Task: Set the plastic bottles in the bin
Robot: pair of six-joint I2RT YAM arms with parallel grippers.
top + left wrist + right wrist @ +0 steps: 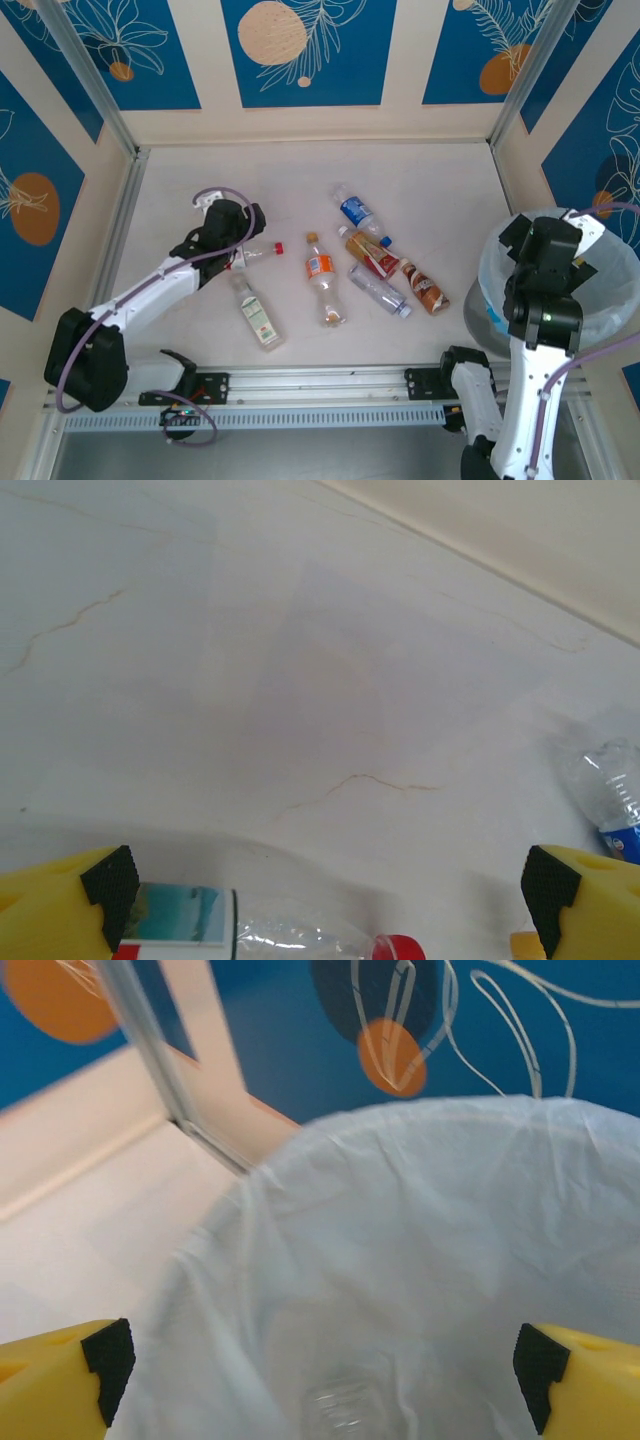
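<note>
Several plastic bottles lie on the white table. A clear one with a red cap (pixel 262 250) (pixel 300 935) lies well below my open left gripper (pixel 243 246) (pixel 325 880), untouched. Further right lie a green-labelled bottle (pixel 259 317), an orange-labelled one (pixel 321 281), a blue-labelled one (pixel 357 212) (pixel 612 792), a red-and-yellow one (pixel 371 254), a clear one (pixel 380 291) and a brown one (pixel 425 288). My right gripper (pixel 546 256) (pixel 325 1360) hangs open and empty over the bin (pixel 600 292) (pixel 430 1210). A clear bottle (pixel 347 1407) rests deep inside the bag.
Cream walls with blue patterned panels enclose the table on three sides. A metal post (pixel 160 1050) stands in the corner behind the bin. An aluminium rail (pixel 320 380) runs along the near edge between the arm bases.
</note>
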